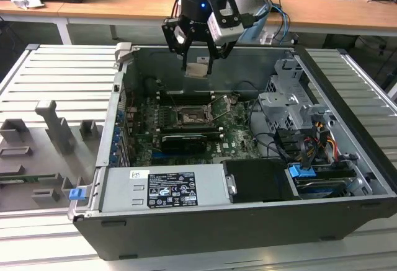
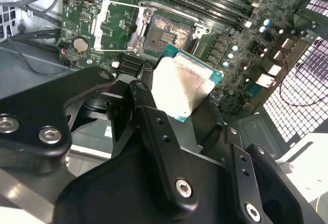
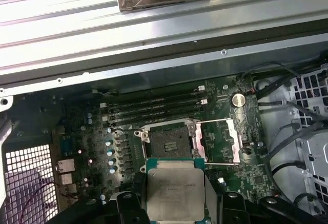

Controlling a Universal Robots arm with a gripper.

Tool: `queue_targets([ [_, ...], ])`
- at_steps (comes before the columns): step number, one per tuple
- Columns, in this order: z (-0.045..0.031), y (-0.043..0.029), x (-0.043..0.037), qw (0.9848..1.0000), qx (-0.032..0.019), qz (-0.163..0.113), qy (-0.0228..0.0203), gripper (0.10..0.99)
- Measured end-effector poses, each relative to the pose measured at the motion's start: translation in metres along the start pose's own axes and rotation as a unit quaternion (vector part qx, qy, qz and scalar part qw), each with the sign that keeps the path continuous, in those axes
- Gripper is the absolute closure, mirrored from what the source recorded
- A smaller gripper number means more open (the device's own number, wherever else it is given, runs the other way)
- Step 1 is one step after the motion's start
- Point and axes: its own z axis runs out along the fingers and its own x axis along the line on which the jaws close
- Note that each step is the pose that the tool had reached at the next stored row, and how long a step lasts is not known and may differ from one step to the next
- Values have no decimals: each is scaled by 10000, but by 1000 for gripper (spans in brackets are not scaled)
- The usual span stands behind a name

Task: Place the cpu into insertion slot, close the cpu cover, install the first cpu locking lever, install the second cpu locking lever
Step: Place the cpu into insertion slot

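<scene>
Cpu (image 3: 171,190) held in end effector (image 1: 198,67); insertion slot (image 3: 168,143) uncovered

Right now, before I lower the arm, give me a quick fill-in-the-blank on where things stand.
The gripper is shut on the ____ above the computer case.
The socket has ____ in it.
The cover beside the socket is flipped ____.
Missing words: chip; nothing; open.
</scene>
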Motion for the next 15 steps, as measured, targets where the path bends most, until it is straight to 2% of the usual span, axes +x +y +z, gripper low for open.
queue_targets([
  [2, 25, -2, 0, 10000, -1, 47, -4, 545],
  [7, 107, -11, 4, 9990, -7, 442, -38, 545],
  [15, 162, -24, 1, 9984, 0, 567, -51, 545],
])
